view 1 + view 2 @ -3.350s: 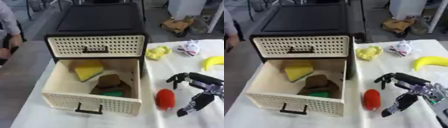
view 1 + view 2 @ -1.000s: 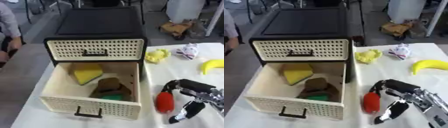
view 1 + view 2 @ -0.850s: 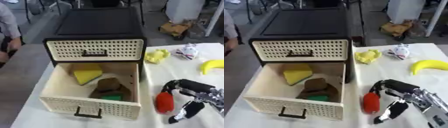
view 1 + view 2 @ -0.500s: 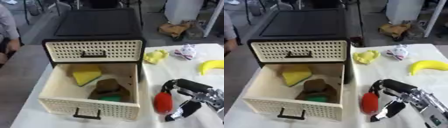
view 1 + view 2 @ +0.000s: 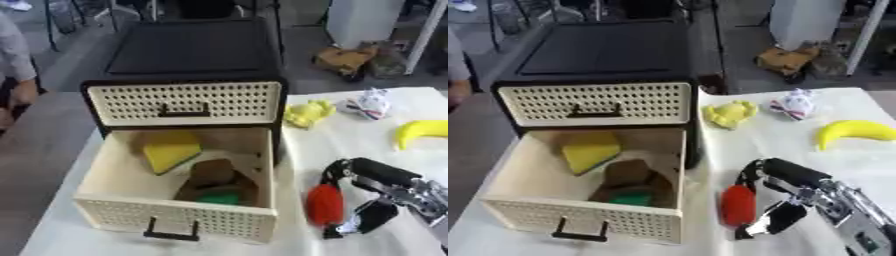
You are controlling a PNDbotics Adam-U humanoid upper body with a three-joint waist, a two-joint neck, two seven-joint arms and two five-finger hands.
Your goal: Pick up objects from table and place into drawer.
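Note:
A red oblong object point(image 5: 325, 205) lies on the white table just right of the open cream drawer point(image 5: 175, 220). My right hand point(image 5: 378, 192) reaches in from the lower right, fingers curved above the red object and thumb below it, not closed on it. Inside the drawer lie a yellow wedge point(image 5: 169, 154), a brown piece point(image 5: 210, 175) and a green piece point(image 5: 219, 199). Farther back on the table are a yellow soft toy point(image 5: 309, 113), a white crumpled item point(image 5: 369, 104) and a banana point(image 5: 422, 132). My left hand shows in neither view.
The black cabinet point(image 5: 191, 55) holds a shut upper drawer point(image 5: 185, 102) with a dark handle. A person sits at the far left edge point(image 5: 13, 75). Bags point(image 5: 350, 60) lie on the floor behind the table.
My right hand has edged closer around the red object. The camera has shifted slightly; the other objects stay put.

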